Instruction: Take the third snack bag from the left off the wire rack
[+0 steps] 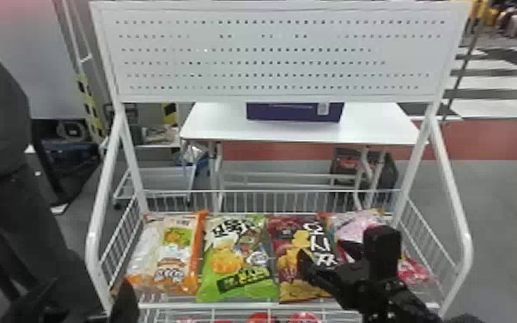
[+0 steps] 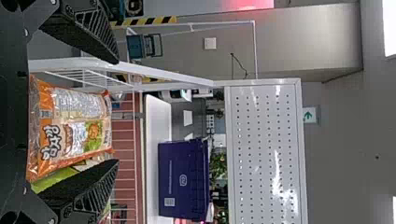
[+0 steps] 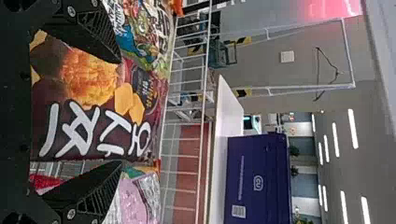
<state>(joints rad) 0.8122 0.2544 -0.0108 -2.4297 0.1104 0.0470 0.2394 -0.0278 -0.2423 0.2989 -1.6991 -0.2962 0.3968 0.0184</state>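
Wire rack (image 1: 107,240), top basket, four snack bags lying flat side by side. From the left:
- orange bag (image 1: 171,257)
- green bag (image 1: 236,257)
- dark red snack bag (image 1: 290,257) with white lettering, the third one
- pink bag (image 1: 352,225), at the right end

Right end effector (image 1: 324,260) comes in from the lower right and sits over the near right part of the dark red snack bag, partly covering the pink bag's near half. In the right wrist view the end effector (image 3: 116,111) is spread wide. Its two fingers (image 3: 88,32) sit on either side of the dark red snack bag (image 3: 70,84), with the white lettering in the gap between them. The jaws are not closed on anything. Can't tell whether the fingertips touch the bag.

Left end effector (image 2: 116,112) is low at the rack's near left corner, also spread open, with the orange bag (image 2: 65,126) in the gap between its fingers.

White pegboard panel (image 1: 270,51) stands above the basket. Behind the rack is a white table (image 1: 296,129) with a blue box (image 1: 294,111) on it.
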